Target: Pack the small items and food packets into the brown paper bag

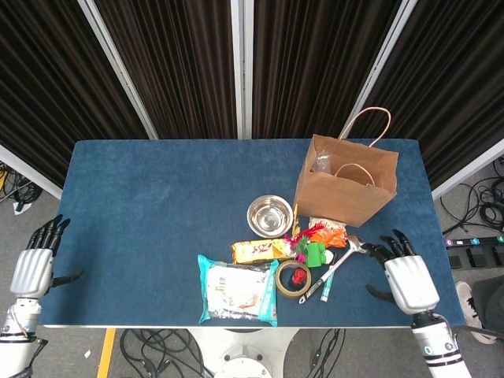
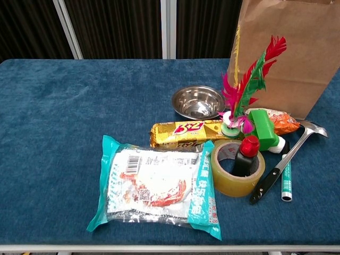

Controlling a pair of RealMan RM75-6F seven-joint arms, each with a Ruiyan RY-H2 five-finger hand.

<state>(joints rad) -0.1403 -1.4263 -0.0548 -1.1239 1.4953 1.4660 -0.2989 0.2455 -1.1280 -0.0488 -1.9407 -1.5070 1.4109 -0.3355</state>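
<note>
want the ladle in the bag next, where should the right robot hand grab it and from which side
Probably the black handle, from above and the right. The ladle lies flat with its bowl toward the bag and its handle end near the tape roll. A pen lies close along its right side, so a narrow pinch suits. The right robot hand is nearest.

- paper bag (image 1: 346, 189): matt brown paper
- bowl (image 2: 197, 101): shiny metal
- noodle packet (image 2: 158, 186): glossy plastic film
- table (image 2: 64, 122): rough blue cloth
- tape roll (image 2: 234, 168): glossy, yellowish

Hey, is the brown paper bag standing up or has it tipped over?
Standing upright: the brown paper bag rests on its base, mouth open upward, handles raised.
</note>
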